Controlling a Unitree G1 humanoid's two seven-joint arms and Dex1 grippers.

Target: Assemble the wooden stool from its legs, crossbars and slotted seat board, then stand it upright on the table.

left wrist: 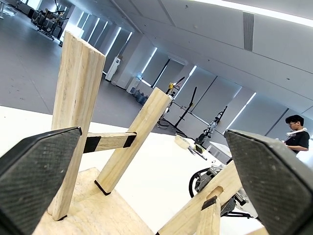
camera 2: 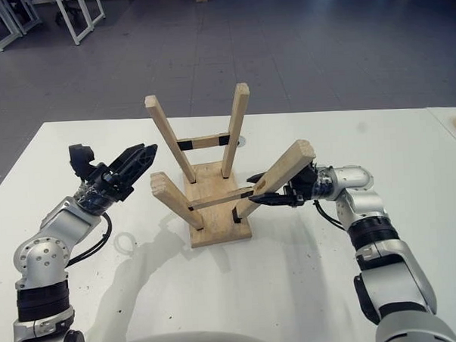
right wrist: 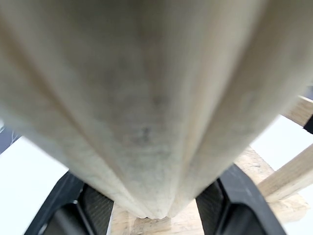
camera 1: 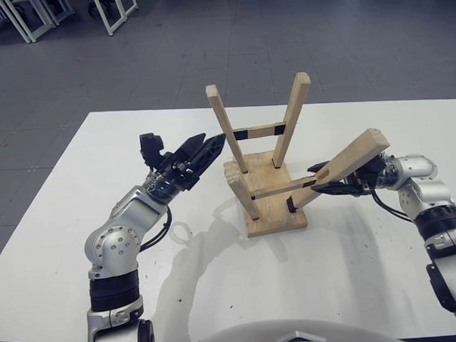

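Note:
The wooden stool lies upside down on the white table [camera 1: 77, 185], its seat board [camera 1: 279, 214] flat. Two far legs [camera 1: 227, 132] stand upright, joined by a crossbar [camera 1: 258, 131]. The two near legs splay outward, with a second crossbar [camera 1: 278, 188] between them, its right end not yet in the right leg's slot. My right gripper [camera 1: 320, 178] is shut on the near right leg [camera 1: 356, 156], which leans out to the right; its pads [right wrist: 95, 208] flank the wood. My left gripper [camera 1: 212, 146] is open just left of the far left leg, not touching it. Between its fingers [left wrist: 34, 166] I see the far legs.
A small loop of white cable [camera 1: 179, 232] lies on the table beside my left arm. Bare tabletop spreads in front of the stool and to both sides. The table's far edge runs just behind the stool, with grey floor beyond.

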